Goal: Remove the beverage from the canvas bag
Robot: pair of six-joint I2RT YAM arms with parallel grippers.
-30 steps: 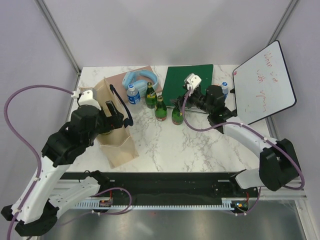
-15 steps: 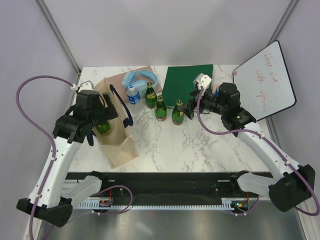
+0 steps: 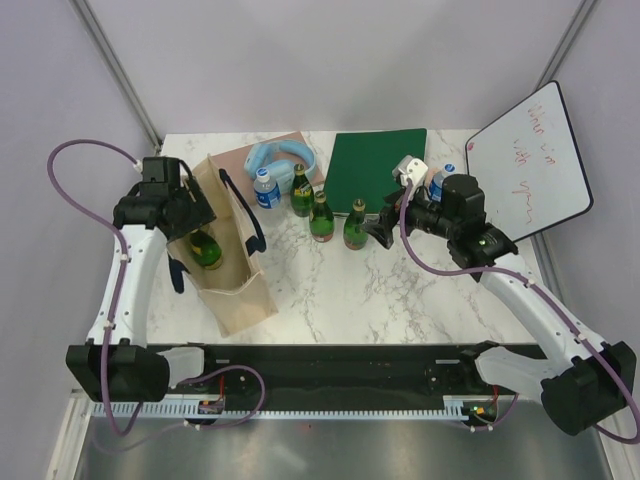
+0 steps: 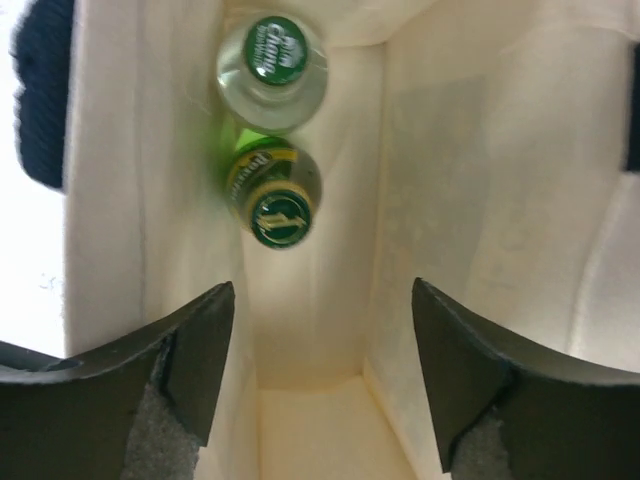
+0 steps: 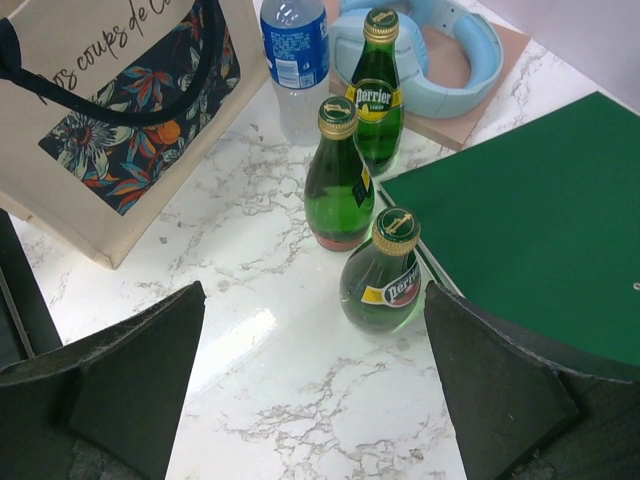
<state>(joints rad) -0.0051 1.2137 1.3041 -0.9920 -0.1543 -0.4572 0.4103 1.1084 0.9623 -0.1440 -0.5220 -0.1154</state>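
Beige canvas bag (image 3: 240, 290) stands near the desk's (image 3: 340, 290) left edge. Inside it, a green beverage bottle (image 4: 273, 195) stands upright against one wall, with a clear bottle (image 4: 272, 65) just beside it. The left arm rises along the left edge and bends over the bag's mouth. The left end effector (image 4: 320, 290) points down into the bag, fingers spread wide, holding nothing and touching neither bottle. The right arm reaches from the near right corner toward the desk's middle. The right end effector (image 5: 312, 300) is wide open and empty, facing three green bottles (image 5: 340, 180) on the marble.
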